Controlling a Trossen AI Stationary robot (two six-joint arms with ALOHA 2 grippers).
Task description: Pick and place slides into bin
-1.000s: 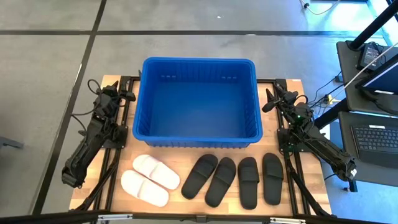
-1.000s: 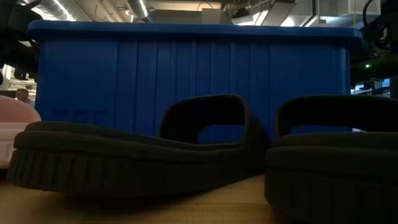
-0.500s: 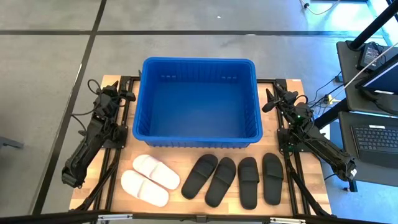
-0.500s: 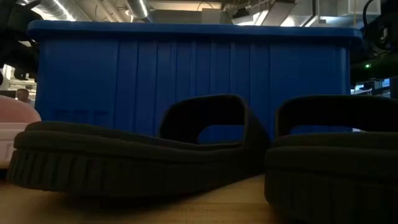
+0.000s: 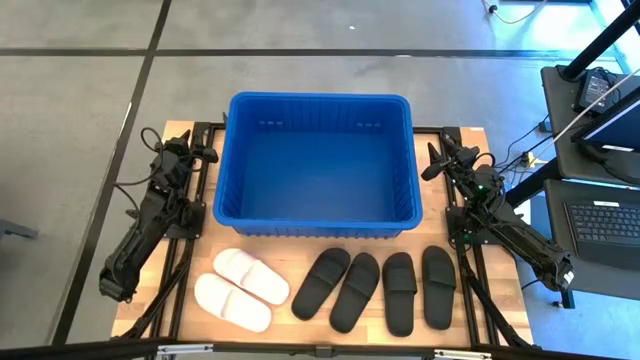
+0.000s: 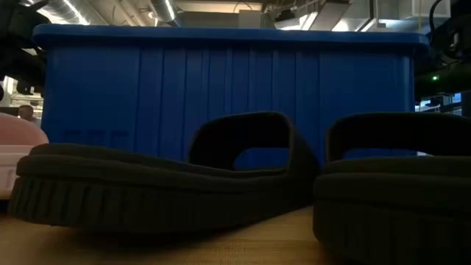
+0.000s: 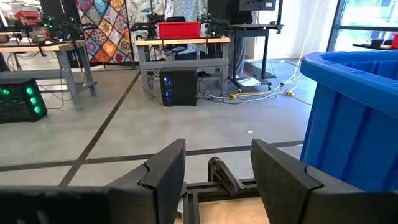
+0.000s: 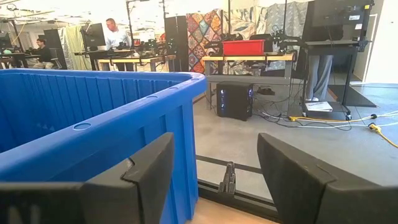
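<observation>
The blue bin stands on the table's far middle, with nothing in it that the high view shows. In front of it, several slides lie sole-down in a row: two white ones at the near left, and black ones to their right. In the low view a black slide fills the foreground before the bin. My left gripper rests open at the bin's left side, my right gripper open at its right side. Both point level toward the far edge and hold nothing.
Both arms lie folded on their dark frames along the table's left and right edges. Desks with a laptop stand right of the table. Workbenches and people show in the room beyond the far edge.
</observation>
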